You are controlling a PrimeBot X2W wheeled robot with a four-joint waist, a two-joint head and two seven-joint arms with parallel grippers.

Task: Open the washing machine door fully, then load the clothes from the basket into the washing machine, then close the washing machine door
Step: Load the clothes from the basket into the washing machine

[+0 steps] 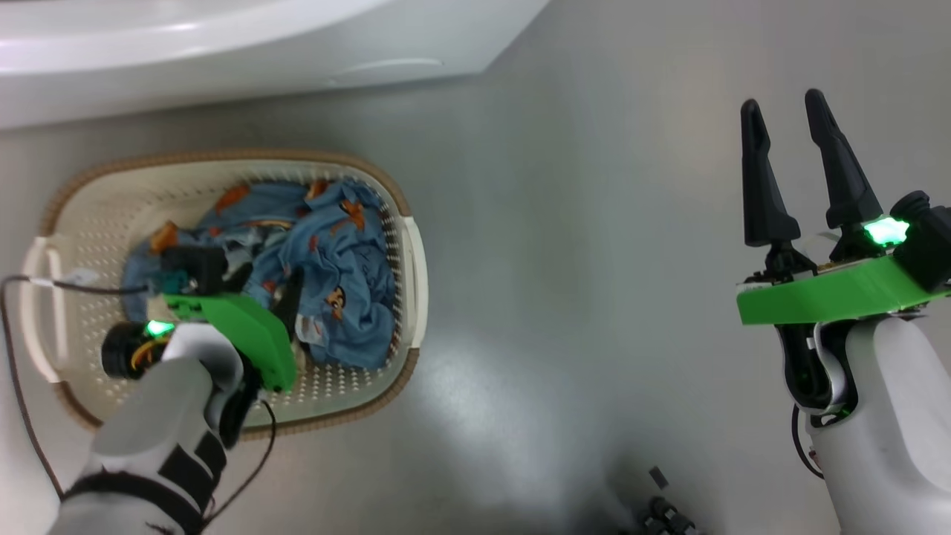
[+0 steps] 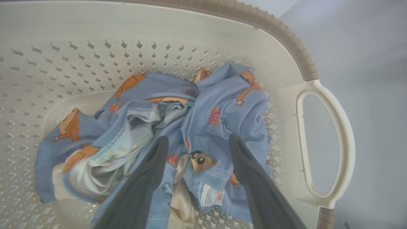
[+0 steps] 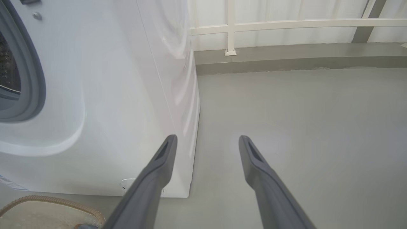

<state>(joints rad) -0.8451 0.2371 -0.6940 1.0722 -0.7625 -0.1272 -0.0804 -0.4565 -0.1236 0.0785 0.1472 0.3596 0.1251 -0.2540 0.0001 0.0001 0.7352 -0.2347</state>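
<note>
The cream basket (image 1: pixel 96 223) stands on the grey floor just in front of the white washing machine (image 1: pixel 223 67). Light blue bear-print clothes (image 1: pixel 334 253) mixed with cream cloth lie heaped inside it. My left gripper (image 1: pixel 267 290) reaches down into the basket. In the left wrist view this gripper (image 2: pixel 197 141) is open, its fingertips straddling a fold of the clothes (image 2: pixel 222 117) just above the heap. My right gripper (image 1: pixel 781 104) stands open over bare floor to the right, holding nothing. The right wrist view shows the machine's grey gasket (image 3: pixel 30 79) and drum uncovered. The washing machine door is out of view.
The machine's right side panel (image 3: pixel 165 79) rises beside my right gripper (image 3: pixel 207 140). A low ledge with a white railing (image 3: pixel 286 24) bounds the floor behind. The basket's white handle (image 2: pixel 324 143) juts toward open floor. A thin dark cable (image 1: pixel 15 371) trails at the far left.
</note>
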